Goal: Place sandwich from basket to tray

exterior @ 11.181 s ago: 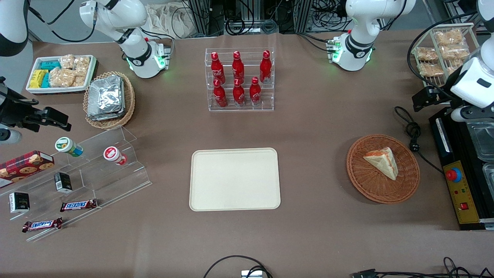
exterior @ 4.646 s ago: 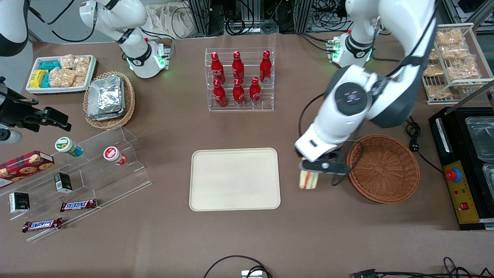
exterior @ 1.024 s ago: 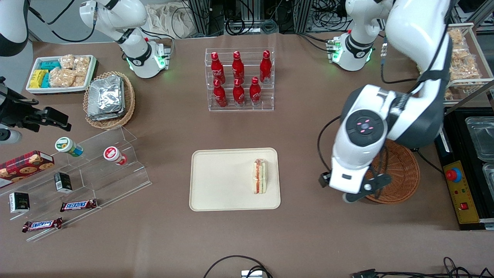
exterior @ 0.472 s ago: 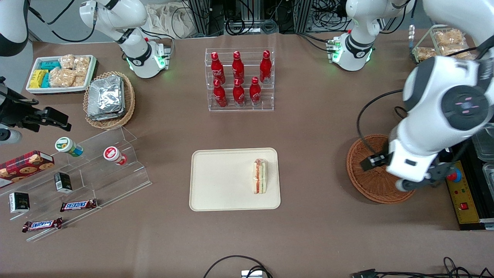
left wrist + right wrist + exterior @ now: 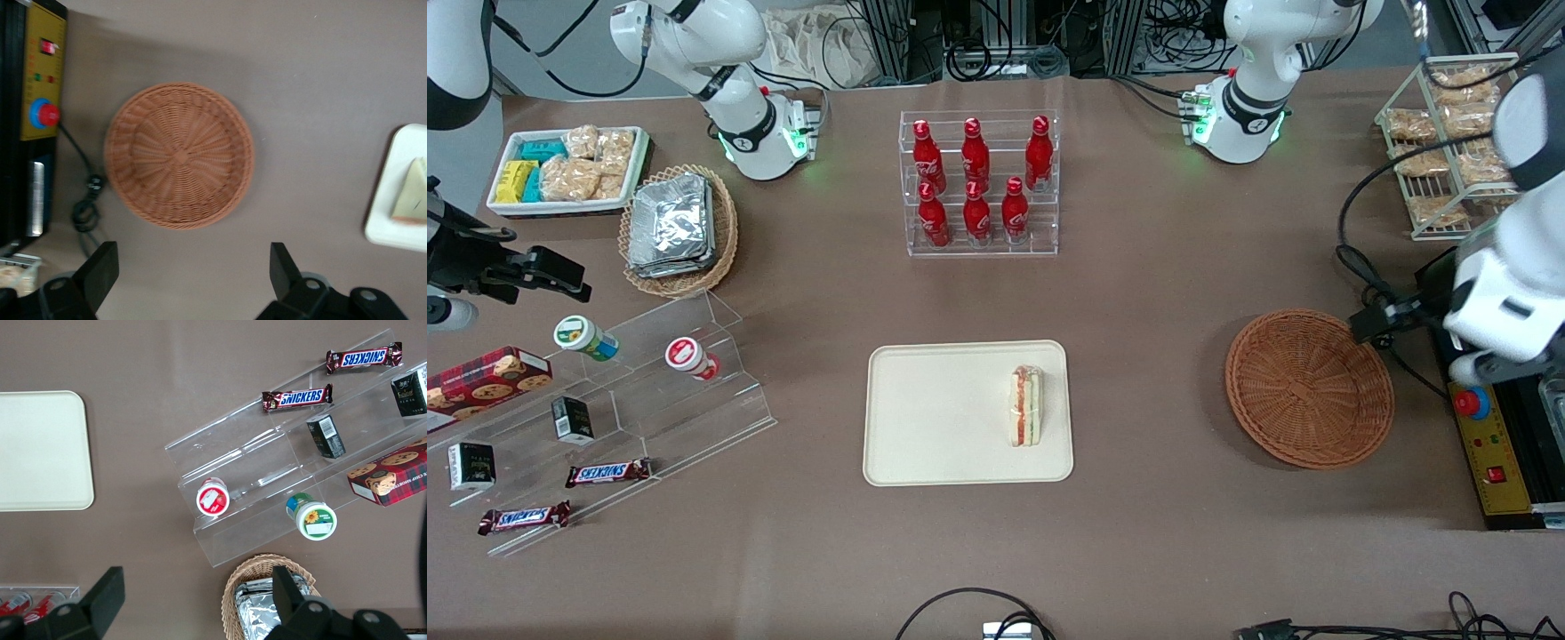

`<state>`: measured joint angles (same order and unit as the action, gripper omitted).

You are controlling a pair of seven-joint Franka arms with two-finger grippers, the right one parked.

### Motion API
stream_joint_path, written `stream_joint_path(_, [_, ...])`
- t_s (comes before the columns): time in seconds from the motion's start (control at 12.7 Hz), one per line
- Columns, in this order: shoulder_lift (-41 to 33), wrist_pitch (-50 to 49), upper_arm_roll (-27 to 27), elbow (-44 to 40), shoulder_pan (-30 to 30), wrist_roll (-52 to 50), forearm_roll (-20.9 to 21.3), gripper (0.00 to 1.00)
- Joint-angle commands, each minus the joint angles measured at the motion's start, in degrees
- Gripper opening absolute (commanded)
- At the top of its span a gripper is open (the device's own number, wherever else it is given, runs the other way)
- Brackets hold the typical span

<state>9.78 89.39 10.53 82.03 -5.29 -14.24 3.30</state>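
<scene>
Resting on the tray (image 5: 925, 418), near the rim toward the working arm's end, the sandwich (image 5: 1025, 406) stands on edge w/ red, orange and green filling stripes facing up. Basket (image 5: 1308, 388) sits well apart from tray, toward the working arm's end, nothing in it. Gripper (image 5: 190, 270) hangs high above the table near the basket, by the black control box (image 5: 1485, 427); fingers (image 5: 100, 270) spread wide, holding nothing. In the wrist view basket is seen from above and the tray's corner w/ the sandwich shows at frame edge.
</scene>
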Motion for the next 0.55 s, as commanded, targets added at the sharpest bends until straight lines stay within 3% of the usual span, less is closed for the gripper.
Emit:
stream_joint_path(0.0, [-8.17,-1.84,-3.75,6.20,1.16,9.45,-2.06,1.00])
stream_joint_path(0.24, [-12.67,-4.74,-6.92,6.73,2.21,13.71,-3.38,1.00])
stream_joint_path(0.47, [-14.17,-5.02,-6.84,8.31,2.21,13.10,-3.38,1.00])
